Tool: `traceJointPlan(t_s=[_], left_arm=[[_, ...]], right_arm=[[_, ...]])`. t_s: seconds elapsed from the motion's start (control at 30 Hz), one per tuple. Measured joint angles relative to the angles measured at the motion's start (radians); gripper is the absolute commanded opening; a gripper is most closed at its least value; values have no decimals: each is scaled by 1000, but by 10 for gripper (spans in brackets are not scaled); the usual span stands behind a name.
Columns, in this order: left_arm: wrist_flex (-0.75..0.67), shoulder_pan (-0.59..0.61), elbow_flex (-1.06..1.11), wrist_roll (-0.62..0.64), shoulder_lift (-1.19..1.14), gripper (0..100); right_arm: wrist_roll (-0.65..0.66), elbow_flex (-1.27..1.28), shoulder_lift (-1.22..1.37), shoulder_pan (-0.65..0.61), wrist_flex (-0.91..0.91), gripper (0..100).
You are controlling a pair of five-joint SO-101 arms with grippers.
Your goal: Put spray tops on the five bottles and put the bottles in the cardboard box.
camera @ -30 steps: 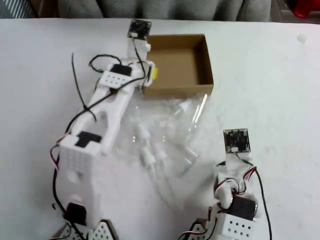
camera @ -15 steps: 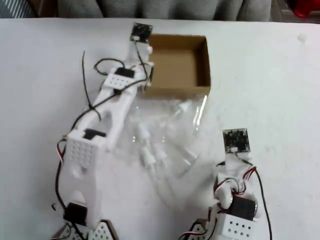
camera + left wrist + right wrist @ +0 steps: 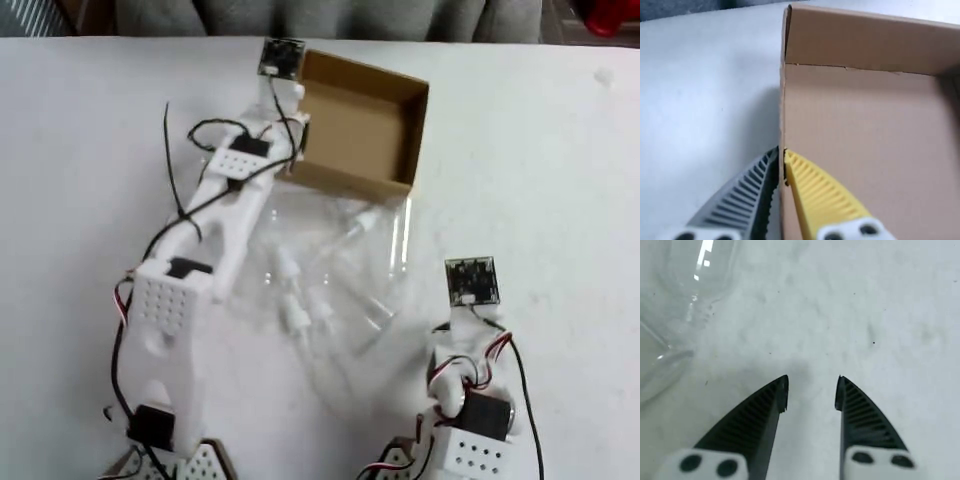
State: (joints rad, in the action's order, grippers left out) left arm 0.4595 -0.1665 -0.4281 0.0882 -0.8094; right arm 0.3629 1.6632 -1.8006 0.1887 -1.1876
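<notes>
The cardboard box (image 3: 362, 128) sits at the table's back, skewed and tipped up on one side, with nothing inside it. My left gripper (image 3: 781, 159) is shut on the box's left wall (image 3: 782, 115), grey finger outside and yellow finger (image 3: 815, 192) inside. Several clear bottles (image 3: 375, 300) and white spray tops (image 3: 295, 315) lie loose in the middle of the table. My right gripper (image 3: 811, 392) hangs open just above bare table at the front right, nothing between its fingers. A clear bottle (image 3: 695, 275) lies beside it.
The left arm (image 3: 215, 225) stretches diagonally from the front left to the box, with black cables (image 3: 175, 170) looping beside it. The right arm's base (image 3: 465, 420) stands at the front edge. The table is white; bare surface lies to the far right.
The box has turned clockwise and tipped up while held at its left wall by my left gripper. The left arm shifted slightly. The right arm has not moved.
</notes>
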Motion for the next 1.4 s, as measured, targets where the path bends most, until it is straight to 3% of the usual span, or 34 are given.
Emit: traceJointPlan(t_s=[0.37,0.67,1.13,1.4], left_arm=[[6,0,-48,0,0,20],[51,-14,-54,129,52,20],[-161,68,-54,137,49,20],[-407,135,-54,137,-84,20]], right_arm=[[0,0,0,0,0,137],[0,0,0,0,0,136],[0,0,0,0,0,135],[0,0,0,0,0,135]])
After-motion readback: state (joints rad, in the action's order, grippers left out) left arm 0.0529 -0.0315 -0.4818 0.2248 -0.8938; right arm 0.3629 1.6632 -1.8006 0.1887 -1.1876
